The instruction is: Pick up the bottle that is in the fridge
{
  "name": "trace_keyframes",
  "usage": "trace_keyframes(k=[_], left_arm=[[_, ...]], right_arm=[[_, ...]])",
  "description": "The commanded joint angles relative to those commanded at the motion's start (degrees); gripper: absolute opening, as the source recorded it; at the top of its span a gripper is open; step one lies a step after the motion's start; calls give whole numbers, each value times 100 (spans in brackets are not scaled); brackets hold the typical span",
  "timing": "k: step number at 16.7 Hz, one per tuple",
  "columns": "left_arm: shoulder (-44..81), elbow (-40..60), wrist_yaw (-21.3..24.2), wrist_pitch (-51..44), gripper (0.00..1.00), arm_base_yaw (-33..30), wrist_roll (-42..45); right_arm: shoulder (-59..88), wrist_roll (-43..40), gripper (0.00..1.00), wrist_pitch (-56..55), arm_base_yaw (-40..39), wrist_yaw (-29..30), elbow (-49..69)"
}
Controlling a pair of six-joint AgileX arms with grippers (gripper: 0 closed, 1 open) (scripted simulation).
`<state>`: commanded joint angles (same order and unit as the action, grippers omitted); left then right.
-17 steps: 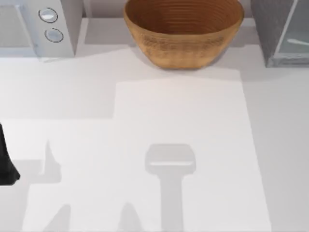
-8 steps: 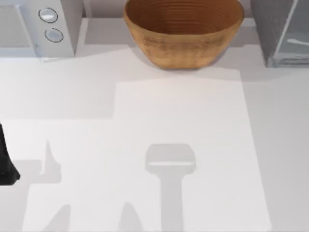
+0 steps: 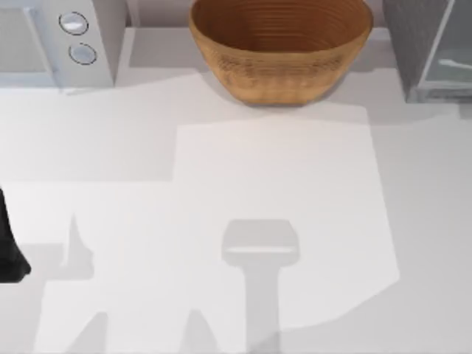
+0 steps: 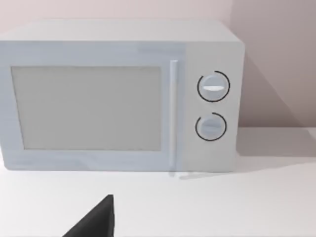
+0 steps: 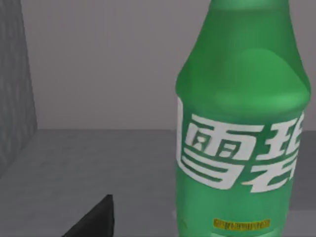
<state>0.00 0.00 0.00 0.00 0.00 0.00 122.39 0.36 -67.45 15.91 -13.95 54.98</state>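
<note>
One small bright green plastic bottle [image 5: 242,118], smooth and glossy with rounded shoulders and a white printed label band across its body, is seen upright in the right wrist view, close in front of the right gripper [image 5: 94,222]; of that gripper a single dark, wedge-shaped fingertip is visible, just beside the bottle's base and apart from it, and whether its jaws are wide or narrow cannot be told. The bottle stands on the flat grey floor of the grey speckled box-shaped fridge [image 5: 15,84], one rough speckled inner wall of which rises on the far side of the fingertip from the bottle, with a plain grey back wall behind. In the top view the same fridge [image 3: 413,44] occupies the far right corner of the smooth white table [image 3: 273,184], its pale translucent door panel catching the light. One round woven bowl [image 3: 280,48] of tan, ribbed basketwork is set at the far middle of the table. One light grey box-shaped microwave [image 4: 118,94], smooth-faced with a matt rectangular window, a slim vertical handle and two round knobs, faces the left gripper [image 4: 94,222], of which one dark fingertip is shown; its opening cannot be told. The left arm [image 3: 9,243] is parked at the table's left edge.
</note>
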Motion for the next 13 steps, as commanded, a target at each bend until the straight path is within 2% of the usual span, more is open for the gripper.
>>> trace_keyframes(k=[5,13], left_arm=[[0,0,0,0,100,0,0],[0,0,0,0,100,0,0]], right_arm=[[49,0,100,36,11,-6,77],[832,-8,100,791,-185,196,1624]])
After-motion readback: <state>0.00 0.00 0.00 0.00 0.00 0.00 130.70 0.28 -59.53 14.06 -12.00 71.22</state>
